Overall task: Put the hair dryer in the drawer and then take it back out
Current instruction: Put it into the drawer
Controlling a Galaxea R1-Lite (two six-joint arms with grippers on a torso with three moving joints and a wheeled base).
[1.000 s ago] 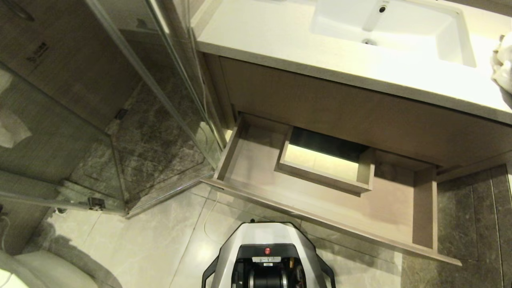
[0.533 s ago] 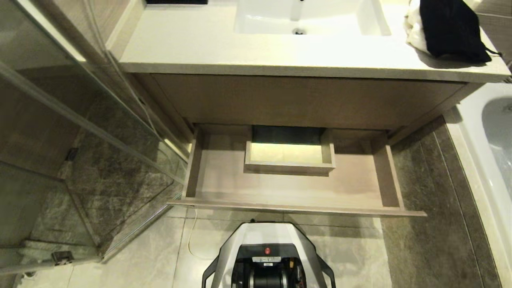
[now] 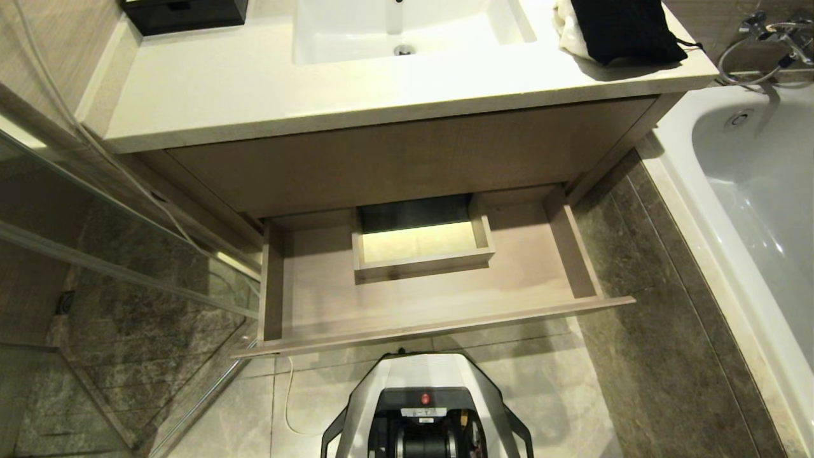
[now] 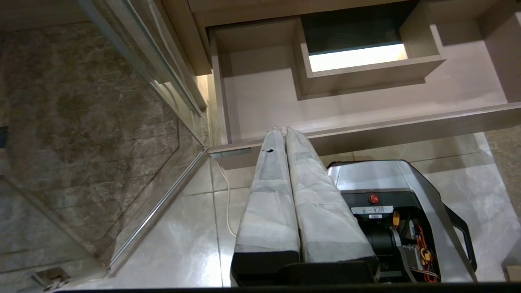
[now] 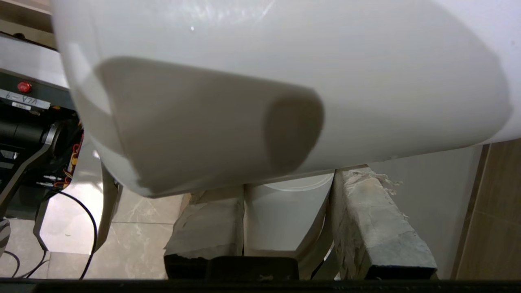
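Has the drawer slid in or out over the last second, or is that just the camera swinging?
No. The drawer sticks out from the vanity just as far as before; only the camera swung, shifting the whole scene.

I counted one drawer (image 3: 439, 305), pulled out, with one boxed cut-out (image 3: 423, 251) at the middle of its back, and one hair dryer (image 5: 285, 81), which showed only in the right wrist view. On the one countertop (image 3: 254, 95) I counted one sink (image 3: 356, 32), one small black box (image 3: 184, 13) and one black cloth bag (image 3: 626, 28) lying on one white bundle (image 3: 568, 32). Beyond that I counted one bathtub (image 3: 750, 184), and two grippers, the left gripper (image 4: 281, 131) and the right gripper (image 5: 285, 228), each with two wrapped fingers.
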